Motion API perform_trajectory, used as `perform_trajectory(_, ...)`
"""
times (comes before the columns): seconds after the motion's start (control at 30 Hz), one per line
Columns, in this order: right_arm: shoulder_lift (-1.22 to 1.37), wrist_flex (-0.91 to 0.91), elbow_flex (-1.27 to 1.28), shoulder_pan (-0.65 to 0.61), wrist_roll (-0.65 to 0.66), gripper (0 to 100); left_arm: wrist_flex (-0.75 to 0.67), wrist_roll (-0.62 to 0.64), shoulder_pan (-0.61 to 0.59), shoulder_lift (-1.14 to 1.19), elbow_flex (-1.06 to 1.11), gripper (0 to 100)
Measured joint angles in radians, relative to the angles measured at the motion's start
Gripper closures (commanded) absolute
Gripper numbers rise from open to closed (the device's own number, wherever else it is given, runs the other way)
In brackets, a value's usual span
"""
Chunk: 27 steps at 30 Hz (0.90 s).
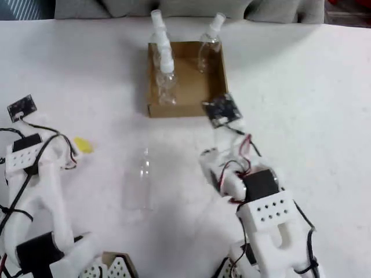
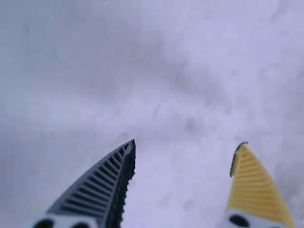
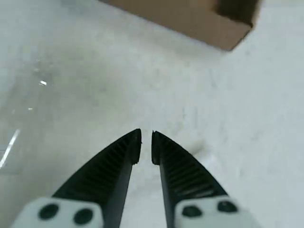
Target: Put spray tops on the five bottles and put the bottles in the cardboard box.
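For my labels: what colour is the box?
Brown; the box shows best in the high view.

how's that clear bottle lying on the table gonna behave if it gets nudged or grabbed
The clear bottle lies on its side on the table, so a sideways nudge would probably roll it. It looks empty, so it is likely light and easy to skid. Its smooth, glinting wall may slip or dent when squeezed.
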Motion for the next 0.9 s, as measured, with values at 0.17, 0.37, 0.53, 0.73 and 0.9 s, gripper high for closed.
perform_trajectory(0.17,0.0,0.0,-0.08,-0.235,-0.002,97.6,-0.048,-0.002,0.0,0.0,0.049,68)
perform_trajectory(0.37,0.074,-0.1,-0.08,-0.457,-0.094,87.8,-0.092,-0.002,0.0,0.0,0.063,68)
perform_trajectory(0.53,0.238,-0.189,-0.08,-0.471,-0.186,83.9,-0.092,-0.002,0.0,0.0,0.063,68)
perform_trajectory(0.73,0.407,-0.35,-0.08,-0.485,-0.327,85.0,-0.092,-0.002,0.0,0.0,0.063,68)
perform_trajectory(0.9,0.509,-0.37,-0.114,-0.5,-0.436,77.9,-0.112,-0.002,0.0,0.0,0.063,68)
